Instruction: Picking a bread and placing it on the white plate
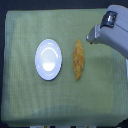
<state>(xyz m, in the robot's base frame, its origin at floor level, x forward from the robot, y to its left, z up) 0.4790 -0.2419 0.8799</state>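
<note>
The bread [78, 59] is a long golden-brown loaf lying lengthwise on the green cloth, just to the exterior view's right of the white plate [48, 59]. A narrow strip of cloth separates them. The plate is oval, glossy and holds nothing. My gripper [91, 38] comes in from the upper right of the exterior view, its tip a little above and to the right of the bread's far end, apart from it. Its fingers are blurred together, so I cannot tell whether they are open or shut. Nothing visible is held.
A pale green cloth [30, 100] covers the table. The grey-white arm body [114, 30] fills the upper right corner. The cloth's front edge runs along the bottom of the view, with dark floor beyond.
</note>
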